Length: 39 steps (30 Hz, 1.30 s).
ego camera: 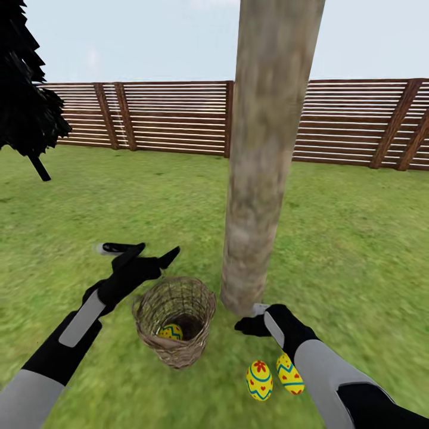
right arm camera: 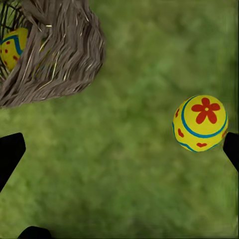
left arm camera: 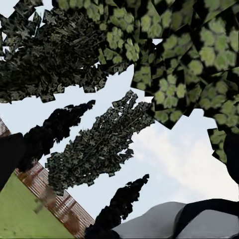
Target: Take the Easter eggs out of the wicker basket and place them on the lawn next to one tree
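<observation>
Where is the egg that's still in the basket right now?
In the head view, the last egg lies at the bottom of the wicker basket, just left of the tree trunk.

Legible text: none you can read in any view | Eggs beside the tree trunk (ego camera: 262, 179): two Easter eggs (ego camera: 260, 379) show you only painted zigzags, a flower and hearts, no letters or numbers | Wicker basket (ego camera: 176, 316), left of the trunk: no label | Fence (ego camera: 167, 116) behind the trunk: no sign

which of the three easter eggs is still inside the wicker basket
The egg low in the wicker basket left of the tree trunk. The other two eggs lie side by side on the lawn.
</observation>
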Motion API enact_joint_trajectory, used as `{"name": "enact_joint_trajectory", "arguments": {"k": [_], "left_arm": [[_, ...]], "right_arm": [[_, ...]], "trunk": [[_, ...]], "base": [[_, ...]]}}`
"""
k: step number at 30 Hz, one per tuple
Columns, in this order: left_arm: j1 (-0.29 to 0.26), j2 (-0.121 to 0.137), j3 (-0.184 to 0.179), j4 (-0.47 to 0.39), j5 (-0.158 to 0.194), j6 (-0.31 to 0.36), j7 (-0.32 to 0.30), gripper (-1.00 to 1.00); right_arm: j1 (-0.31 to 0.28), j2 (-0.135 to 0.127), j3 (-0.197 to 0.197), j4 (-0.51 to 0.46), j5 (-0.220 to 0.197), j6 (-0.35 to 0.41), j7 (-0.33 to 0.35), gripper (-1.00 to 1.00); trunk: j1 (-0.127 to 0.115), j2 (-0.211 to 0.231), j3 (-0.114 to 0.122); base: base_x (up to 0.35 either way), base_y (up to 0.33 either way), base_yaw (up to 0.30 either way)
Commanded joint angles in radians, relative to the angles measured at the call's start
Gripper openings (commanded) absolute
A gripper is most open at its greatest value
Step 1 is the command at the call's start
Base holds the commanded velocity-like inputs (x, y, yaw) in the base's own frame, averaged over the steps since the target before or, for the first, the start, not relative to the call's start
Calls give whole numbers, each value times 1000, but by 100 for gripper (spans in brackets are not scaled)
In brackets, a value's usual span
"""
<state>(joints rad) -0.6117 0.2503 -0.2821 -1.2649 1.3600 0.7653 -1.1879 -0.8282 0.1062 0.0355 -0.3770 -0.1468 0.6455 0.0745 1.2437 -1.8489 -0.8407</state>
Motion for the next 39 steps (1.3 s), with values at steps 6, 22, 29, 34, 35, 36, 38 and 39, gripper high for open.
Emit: {"name": "enact_joint_trajectory", "arguments": {"k": [6,22,29,34,35,36,38,39], "left_arm": [[1,126,16,2,16,23,-2,100],[0,135,21,145,13,23,-1,100],[0,136,22,146,13,23,-1,100],[-3,136,22,145,12,23,-1,100],[-4,135,22,145,11,23,-1,100],[-4,136,22,145,10,22,-1,100],[-5,136,22,145,10,22,-1,100],[-5,136,22,145,11,22,-1,100]], "right_arm": [[0,-2,7,-5,23,6,-86,100],[116,12,6,-499,34,359,-150,100],[160,17,167,-629,23,370,-148,100],[162,52,205,-640,23,370,-147,100],[161,57,226,-641,13,370,-146,100],[161,58,237,-642,0,370,-146,100],[161,59,250,-642,-32,369,-147,100],[161,59,261,-642,-86,369,-147,100]], "trunk": [[-23,42,18],[-85,154,68],[-111,203,90],[-131,238,106],[-134,245,109],[-138,252,112],[-146,266,118],[-150,273,121]], "base": [[0,0,0],[0,0,0],[0,0,0],[0,0,0],[0,0,0],[0,0,0],[0,0,0],[0,0,0]]}}
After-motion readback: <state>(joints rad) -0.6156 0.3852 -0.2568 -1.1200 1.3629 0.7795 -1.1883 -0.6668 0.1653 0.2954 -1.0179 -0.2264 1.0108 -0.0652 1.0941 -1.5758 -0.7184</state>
